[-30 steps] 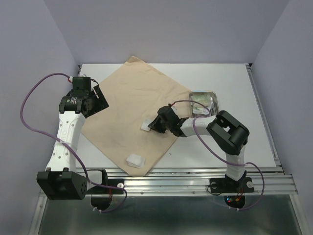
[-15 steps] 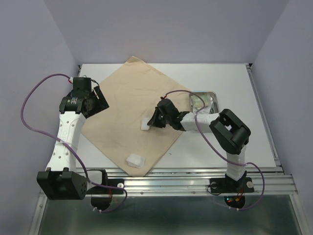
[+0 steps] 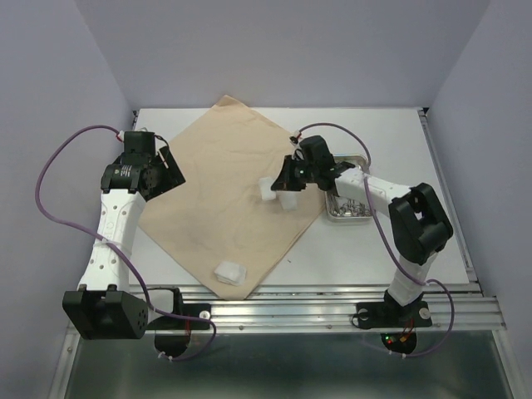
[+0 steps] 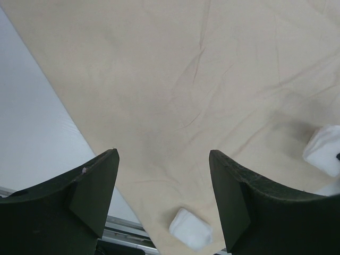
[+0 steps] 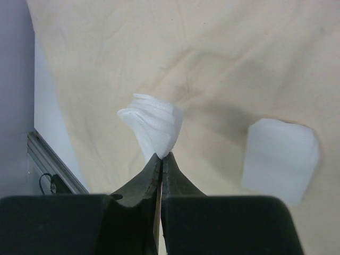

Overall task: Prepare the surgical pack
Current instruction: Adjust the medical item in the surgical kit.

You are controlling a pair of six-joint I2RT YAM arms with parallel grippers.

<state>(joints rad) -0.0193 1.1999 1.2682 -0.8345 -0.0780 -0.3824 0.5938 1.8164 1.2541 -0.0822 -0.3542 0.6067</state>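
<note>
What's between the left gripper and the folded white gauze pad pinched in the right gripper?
Only bare beige woven cloth sheet lies between the left gripper and that white gauze pad, clearest in the top external view.

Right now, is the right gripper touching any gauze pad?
Touching. The right wrist view shows the right gripper with its closed tips pinching the lower edge of a folded gauze pad; a second pad lies apart on the cloth.

No text, label, brand, number or sign is legible in any view — neither on the things nor on the arms.
</note>
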